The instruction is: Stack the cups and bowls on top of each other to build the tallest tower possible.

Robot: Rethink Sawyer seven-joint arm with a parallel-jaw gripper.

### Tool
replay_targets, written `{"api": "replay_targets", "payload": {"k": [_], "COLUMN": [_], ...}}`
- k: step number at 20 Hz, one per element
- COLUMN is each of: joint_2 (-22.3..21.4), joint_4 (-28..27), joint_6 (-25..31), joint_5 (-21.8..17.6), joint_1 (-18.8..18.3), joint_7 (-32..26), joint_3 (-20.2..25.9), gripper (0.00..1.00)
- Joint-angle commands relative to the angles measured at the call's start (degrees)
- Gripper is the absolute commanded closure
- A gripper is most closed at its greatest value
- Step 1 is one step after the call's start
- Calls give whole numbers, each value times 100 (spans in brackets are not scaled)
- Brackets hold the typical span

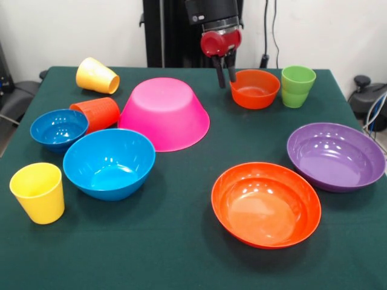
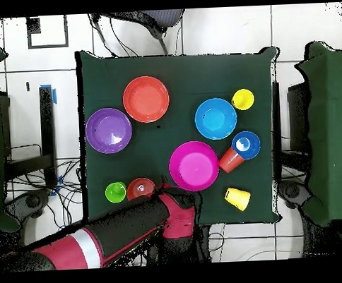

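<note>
Pincer: hangs from the red and black arm just beside the rim of the small glossy orange plastic bowl; the two dark fingers stand close together with a narrow gap and hold nothing.
Small orange bowl: upright, at the robot's edge of the dark green tabletop, just beside the green tapered plastic cup.
Green cup: upright, apparently two nested tumblers, though this cannot be told for certain.
Large glossy pink plastic bowl: upside down, rim on the tabletop, near the middle; nothing on top of it.
Orange-red tapered plastic cup: on its side, wedged between the pink bowl and the small glossy blue plastic bowl, touching both.
Medium glossy blue plastic bowl: upright, just beside the small blue bowl and the pink bowl.
Yellow tapered plastic cup, tipped: on its side, near the pink bowl.
Yellow tapered plastic cup, standing: upright, near the medium blue bowl.
Wide shallow orange plastic bowl: upright, well apart from the pink bowl.
Wide shallow purple plastic bowl: upright, just beside the wide orange bowl.
Tower: none standing; every bowl rests singly on the tabletop.
</note>
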Motion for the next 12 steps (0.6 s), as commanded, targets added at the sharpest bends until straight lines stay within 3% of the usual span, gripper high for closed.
{"api": "replay_targets", "payload": {"k": [1,12], "joint_2": [457,804], "joint_4": [-78,-114], "joint_6": [-385,-849], "joint_5": [544,773], "joint_1": [-107,-160], "joint_7": [-1937,-1801], "joint_3": [622,532], "gripper": [0,0]}}
